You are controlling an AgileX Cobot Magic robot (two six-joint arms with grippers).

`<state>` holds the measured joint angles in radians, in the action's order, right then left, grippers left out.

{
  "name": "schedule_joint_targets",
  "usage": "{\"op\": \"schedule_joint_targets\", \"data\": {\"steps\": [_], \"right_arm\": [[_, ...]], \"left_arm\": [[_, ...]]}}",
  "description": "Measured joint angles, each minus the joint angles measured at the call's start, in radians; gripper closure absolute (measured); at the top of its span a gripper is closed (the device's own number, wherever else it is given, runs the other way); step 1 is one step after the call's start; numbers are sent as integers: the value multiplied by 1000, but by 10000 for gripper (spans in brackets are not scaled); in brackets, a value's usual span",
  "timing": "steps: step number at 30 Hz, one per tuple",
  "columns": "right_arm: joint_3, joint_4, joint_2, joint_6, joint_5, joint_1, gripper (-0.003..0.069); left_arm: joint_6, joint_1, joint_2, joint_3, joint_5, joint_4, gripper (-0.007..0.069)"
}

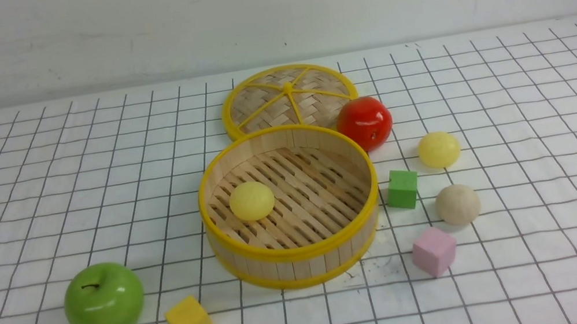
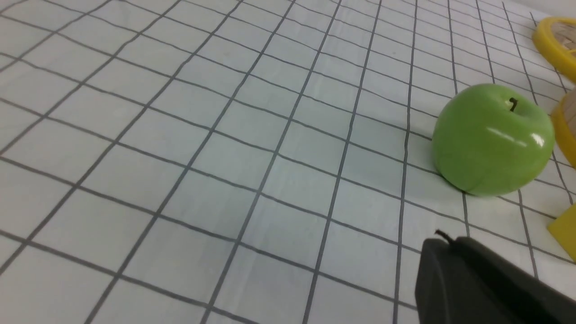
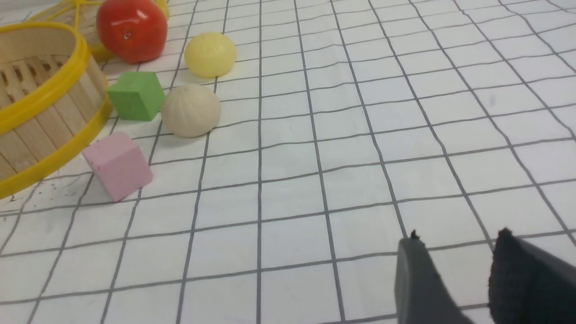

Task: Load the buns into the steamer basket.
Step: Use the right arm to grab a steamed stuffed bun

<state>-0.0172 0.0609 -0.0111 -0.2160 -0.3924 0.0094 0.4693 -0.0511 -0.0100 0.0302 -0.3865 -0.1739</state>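
One yellow bun lies on the slatted floor of the steamer basket, toward its left side. A second yellow bun and a beige bun sit on the cloth to the basket's right, near each other but apart. A green cube stands between those two and the basket wall, and a pink cube lies just in front of the beige bun. A red apple sits just beside the basket's far right rim, at the edge of the woven lid lying flat behind. A green apple and a yellow cube sit off to the front left. Only the front view shows the bun in the basket; only the wrist views show the tools. The left gripper, jaws pressed together on nothing, hangs over bare cloth near the green apple. The right gripper, jaws spread and empty, is well apart from the buns. The right wrist view also picks out fine ridges on the beige bun. The cloth is white, ruled with a dark grid and scuffed near the basket's front right edge. A pale wall rises behind.
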Motion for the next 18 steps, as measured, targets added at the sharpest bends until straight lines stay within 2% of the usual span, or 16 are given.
{"op": "schedule_joint_targets", "data": {"steps": [6,18], "right_arm": [[0,5,0,0,0,0,418],[-1,125,0,2,1,0,418]], "left_arm": [[0,0,0,0,0,0,638],[0,0,0,0,0,0,638]]}}
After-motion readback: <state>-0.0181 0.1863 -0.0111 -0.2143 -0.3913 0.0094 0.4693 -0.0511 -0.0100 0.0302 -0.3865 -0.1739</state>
